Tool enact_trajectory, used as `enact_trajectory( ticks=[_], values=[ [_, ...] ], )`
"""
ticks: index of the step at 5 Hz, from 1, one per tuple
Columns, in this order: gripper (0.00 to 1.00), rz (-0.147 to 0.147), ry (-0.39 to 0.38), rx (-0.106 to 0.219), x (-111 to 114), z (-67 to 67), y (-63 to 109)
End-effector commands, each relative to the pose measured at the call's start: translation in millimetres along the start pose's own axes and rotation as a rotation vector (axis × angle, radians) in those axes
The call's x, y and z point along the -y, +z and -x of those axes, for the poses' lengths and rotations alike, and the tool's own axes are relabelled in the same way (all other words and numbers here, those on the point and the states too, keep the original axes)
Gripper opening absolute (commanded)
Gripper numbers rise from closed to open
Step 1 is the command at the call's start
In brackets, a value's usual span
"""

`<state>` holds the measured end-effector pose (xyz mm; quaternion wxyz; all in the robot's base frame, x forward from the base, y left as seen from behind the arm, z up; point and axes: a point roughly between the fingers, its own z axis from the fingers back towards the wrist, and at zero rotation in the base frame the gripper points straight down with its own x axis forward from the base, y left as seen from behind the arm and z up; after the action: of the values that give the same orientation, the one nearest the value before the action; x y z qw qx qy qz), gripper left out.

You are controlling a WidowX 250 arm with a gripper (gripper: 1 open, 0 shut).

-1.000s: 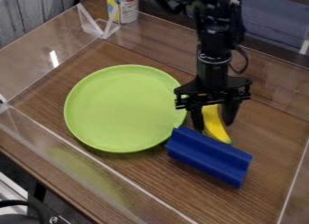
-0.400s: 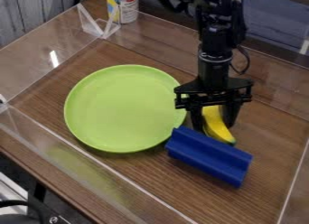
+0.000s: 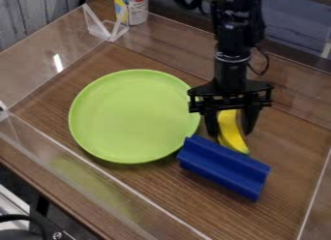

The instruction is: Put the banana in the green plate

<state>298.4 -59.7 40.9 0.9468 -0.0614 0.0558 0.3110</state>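
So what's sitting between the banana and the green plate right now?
A black gripper finger separates the banana from the green plate in the camera view; the gripper straddles the banana.

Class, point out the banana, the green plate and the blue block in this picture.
banana (image 3: 233, 135): camera view, its lower yellow body.
green plate (image 3: 116, 113): camera view, bare flat middle.
blue block (image 3: 225, 166): camera view, ridged top.
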Motion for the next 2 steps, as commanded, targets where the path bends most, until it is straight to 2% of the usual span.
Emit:
enact_trajectory(
  ticks=[1,2],
  values=[
    [0.0,0.058,-0.017,0.051,7.1,-5.4,23.3],
    [0.0,0.054,-0.029,0.05,6.9,-5.7,21.4]
  ],
)
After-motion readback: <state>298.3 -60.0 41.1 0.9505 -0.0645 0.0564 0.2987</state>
